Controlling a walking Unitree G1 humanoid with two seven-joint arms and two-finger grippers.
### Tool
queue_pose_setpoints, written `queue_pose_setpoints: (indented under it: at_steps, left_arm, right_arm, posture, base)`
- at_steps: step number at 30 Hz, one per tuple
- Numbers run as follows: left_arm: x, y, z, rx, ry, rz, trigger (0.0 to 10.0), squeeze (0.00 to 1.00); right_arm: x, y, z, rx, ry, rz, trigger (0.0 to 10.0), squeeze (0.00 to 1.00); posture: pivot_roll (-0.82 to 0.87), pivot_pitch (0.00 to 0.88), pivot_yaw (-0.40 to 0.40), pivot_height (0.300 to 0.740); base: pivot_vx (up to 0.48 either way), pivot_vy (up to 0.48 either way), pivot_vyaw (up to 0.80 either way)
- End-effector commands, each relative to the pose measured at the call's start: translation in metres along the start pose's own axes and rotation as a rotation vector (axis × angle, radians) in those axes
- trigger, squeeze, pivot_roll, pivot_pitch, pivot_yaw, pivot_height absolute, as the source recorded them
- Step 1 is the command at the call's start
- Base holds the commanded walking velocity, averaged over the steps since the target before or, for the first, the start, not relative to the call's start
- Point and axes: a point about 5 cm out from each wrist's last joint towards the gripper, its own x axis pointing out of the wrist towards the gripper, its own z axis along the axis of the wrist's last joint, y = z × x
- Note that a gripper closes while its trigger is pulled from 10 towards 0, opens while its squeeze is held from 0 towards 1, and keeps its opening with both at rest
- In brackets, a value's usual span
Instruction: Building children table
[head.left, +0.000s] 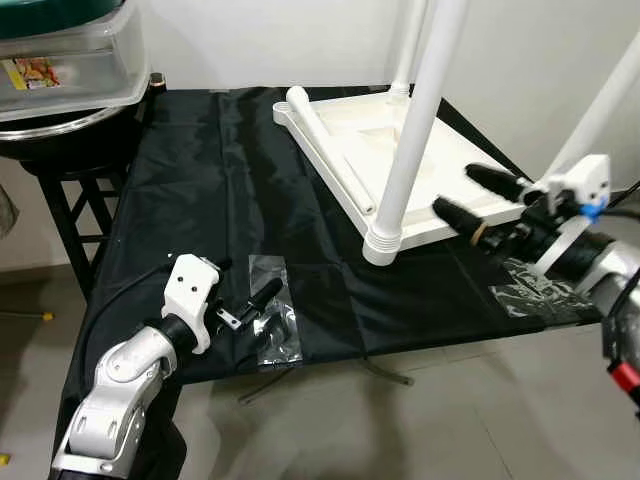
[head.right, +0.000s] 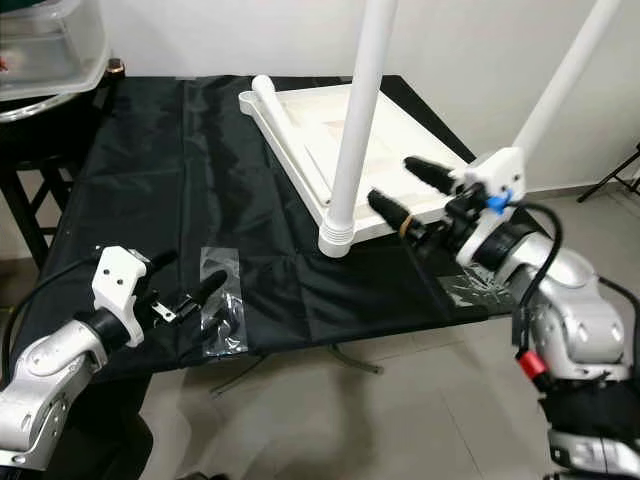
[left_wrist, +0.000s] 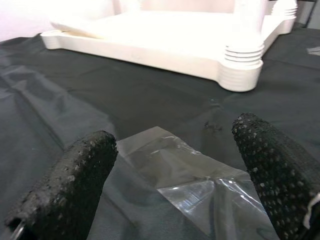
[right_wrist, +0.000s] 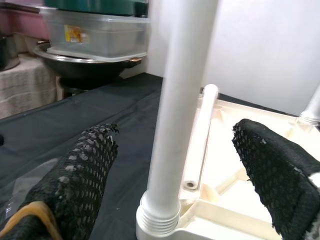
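Robot grippers are hovering with fingers spread around an upturned white table on a black cloth.

The right gripper (head.right: 407, 194), fingers apart and empty, is sitting just beside the table's (head.left: 350, 130) near corner, the screwed-in leg (head.left: 408, 150) rising just ahead of its fingertips. The left gripper (head.left: 252, 283), also spread and empty, is hanging over a clear plastic bag (head.left: 274, 322), well apart from the table; a loose leg (head.left: 330, 150) is lying across the tabletop's underside.
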Motion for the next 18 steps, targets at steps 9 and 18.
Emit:
queue_pose_setpoints:
  at_steps: [9, 18]
  left_arm:
    - [0.000, -0.008, 0.002, 0.006, -0.008, -0.027, 10.0, 0.00]
    - [-0.001, -0.009, 0.005, 0.011, -0.013, -0.030, 10.0, 0.00]
  right_arm:
    - [0.022, -0.016, -0.002, 0.007, -0.024, -0.042, 10.0, 0.00]
    - [0.035, -0.018, -0.002, 0.021, -0.039, -0.037, 10.0, 0.00]
  posture:
    - [0.07, 0.151, -0.052, 0.740]
    - [0.07, 0.155, -0.057, 0.740]
  base:
    - [0.000, 0.000, 0.00]
    - [0.000, 0.000, 0.00]
